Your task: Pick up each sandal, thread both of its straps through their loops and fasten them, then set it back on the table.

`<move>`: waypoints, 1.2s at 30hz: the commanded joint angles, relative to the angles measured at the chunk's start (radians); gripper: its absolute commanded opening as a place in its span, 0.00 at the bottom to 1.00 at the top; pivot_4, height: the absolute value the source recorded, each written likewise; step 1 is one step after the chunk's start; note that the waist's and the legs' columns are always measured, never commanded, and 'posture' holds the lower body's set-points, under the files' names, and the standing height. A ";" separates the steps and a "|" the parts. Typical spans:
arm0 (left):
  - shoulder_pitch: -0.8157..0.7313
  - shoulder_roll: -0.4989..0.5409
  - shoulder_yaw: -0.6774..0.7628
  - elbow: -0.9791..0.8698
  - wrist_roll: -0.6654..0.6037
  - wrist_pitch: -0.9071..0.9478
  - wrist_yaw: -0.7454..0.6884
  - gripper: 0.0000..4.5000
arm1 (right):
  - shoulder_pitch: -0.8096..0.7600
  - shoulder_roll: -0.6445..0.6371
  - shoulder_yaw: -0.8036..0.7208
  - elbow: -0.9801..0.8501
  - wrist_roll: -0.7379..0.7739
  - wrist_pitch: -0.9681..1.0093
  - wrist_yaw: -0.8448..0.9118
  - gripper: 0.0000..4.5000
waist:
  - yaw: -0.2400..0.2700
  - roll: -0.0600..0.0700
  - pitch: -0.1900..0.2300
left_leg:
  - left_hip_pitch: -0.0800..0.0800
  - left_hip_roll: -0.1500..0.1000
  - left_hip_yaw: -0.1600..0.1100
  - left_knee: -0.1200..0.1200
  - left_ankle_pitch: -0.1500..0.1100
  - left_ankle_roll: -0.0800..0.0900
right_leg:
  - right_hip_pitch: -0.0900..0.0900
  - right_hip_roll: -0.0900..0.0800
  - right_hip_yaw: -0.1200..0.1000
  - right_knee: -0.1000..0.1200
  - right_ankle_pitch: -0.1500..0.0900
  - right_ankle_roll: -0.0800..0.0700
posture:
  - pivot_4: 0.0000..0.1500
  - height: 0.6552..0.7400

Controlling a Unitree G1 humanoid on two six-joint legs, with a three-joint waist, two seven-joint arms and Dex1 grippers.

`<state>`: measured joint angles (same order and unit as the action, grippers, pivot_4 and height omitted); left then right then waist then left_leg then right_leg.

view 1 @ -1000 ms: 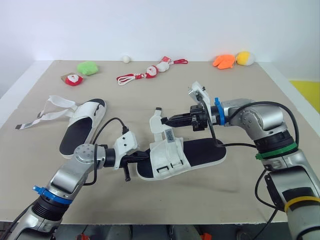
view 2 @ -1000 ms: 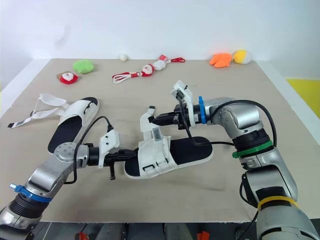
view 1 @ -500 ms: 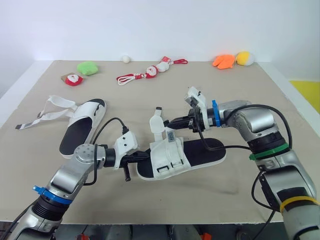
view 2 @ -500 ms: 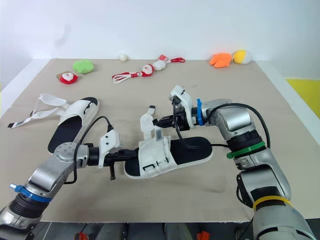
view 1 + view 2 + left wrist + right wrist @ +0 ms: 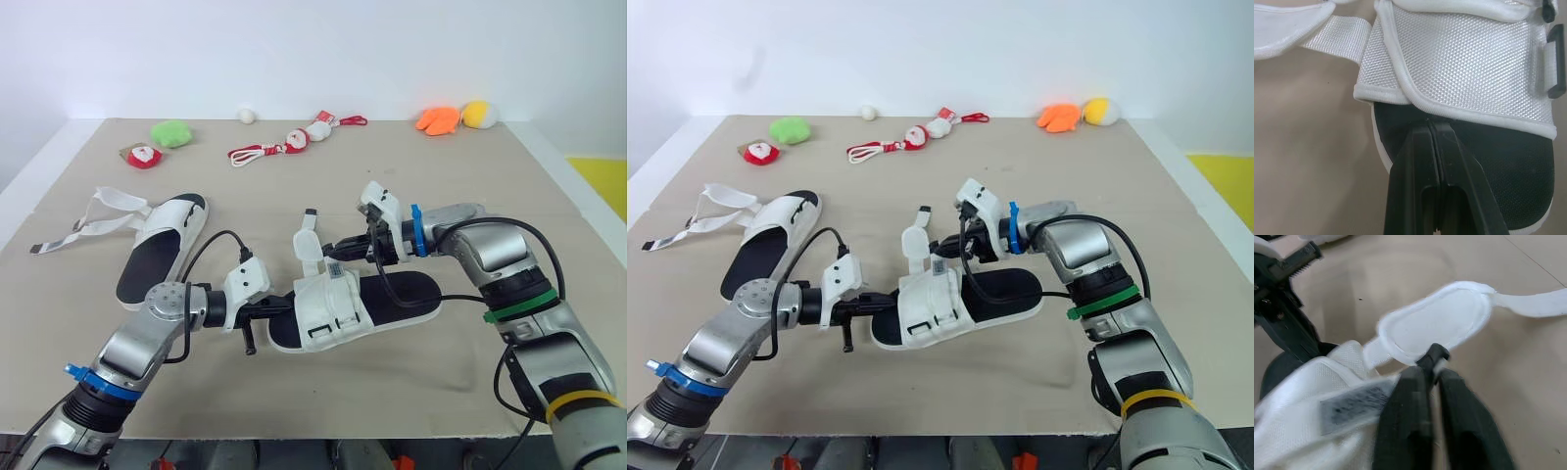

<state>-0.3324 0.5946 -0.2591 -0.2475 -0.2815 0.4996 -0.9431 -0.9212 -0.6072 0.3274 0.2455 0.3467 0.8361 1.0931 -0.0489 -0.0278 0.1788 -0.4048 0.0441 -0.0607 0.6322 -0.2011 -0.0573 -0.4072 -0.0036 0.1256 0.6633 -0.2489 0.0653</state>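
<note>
A white sandal with a black sole (image 5: 397,299) lies in the middle of the table, its white mesh upper (image 5: 328,308) facing me. My left gripper (image 5: 270,307) is shut, its fingertips (image 5: 1432,131) resting on the black insole at the toe end. My right gripper (image 5: 340,251) comes in from the right and is slightly open at the sandal's strap just above the upper, beside a small black loop (image 5: 1434,353). The other strap's padded white piece lies loose on the table past the fingers. A second sandal (image 5: 162,245) lies at the left with its straps (image 5: 98,211) loose.
Along the back edge sit a green toy (image 5: 172,132), a red and white toy (image 5: 144,156), a white ball (image 5: 248,116), a red cord with small figures (image 5: 294,139), an orange toy (image 5: 438,118) and a yellow one (image 5: 479,114). A black cable (image 5: 431,284) lies over the sandal's heel.
My right gripper has moved left and a little lower along the strap, closer to the sandal's upper, and the strap end now stands lower. My left arm has stayed still.
</note>
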 commanded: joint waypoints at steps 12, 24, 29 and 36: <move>0.012 -0.014 -0.044 0.038 0.038 0.019 -0.002 0.00 | -0.405 0.231 -0.421 0.784 0.096 0.361 -0.269 1.00 | 0.001 0.001 0.000 | -0.001 -0.001 0.000 0.000 0.000 0.000 | 0.000 0.000 0.000 0.000 0.001 -0.003 | 1.00 1.00; 0.038 0.003 -0.029 0.006 0.035 0.034 0.002 0.00 | -0.418 0.375 -0.610 0.956 0.109 0.192 -0.487 1.00 | -0.007 0.002 0.001 | -0.002 -0.002 0.000 0.000 0.000 0.000 | 0.000 -0.001 0.001 0.000 0.000 -0.001 | 1.00 1.00; 0.033 0.000 -0.032 0.011 0.036 0.035 0.004 0.00 | -0.425 0.412 -0.654 0.981 0.093 0.123 -0.538 1.00 | -0.014 0.002 0.001 | -0.002 -0.002 0.000 0.000 0.000 0.000 | 0.000 -0.001 0.001 0.000 0.000 -0.001 | 1.00 1.00; 0.036 0.000 -0.031 0.012 0.037 0.032 0.004 0.00 | -0.409 0.414 -0.564 0.933 0.025 0.085 -0.369 0.29 | -0.019 0.002 0.001 | -0.002 -0.003 -0.001 0.000 0.000 0.000 | 0.000 -0.001 0.001 0.000 0.000 -0.001 | 1.00 1.00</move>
<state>-0.3200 0.5941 -0.2478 -0.2634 -0.2726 0.5055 -0.9460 -1.3092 -0.1937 -0.2641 1.2286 0.3857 0.9398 0.6498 -0.0682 -0.0259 0.1795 -0.4070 0.0416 -0.0613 0.6320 -0.2012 -0.0569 -0.4073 -0.0048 0.1268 0.6631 -0.2487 0.0645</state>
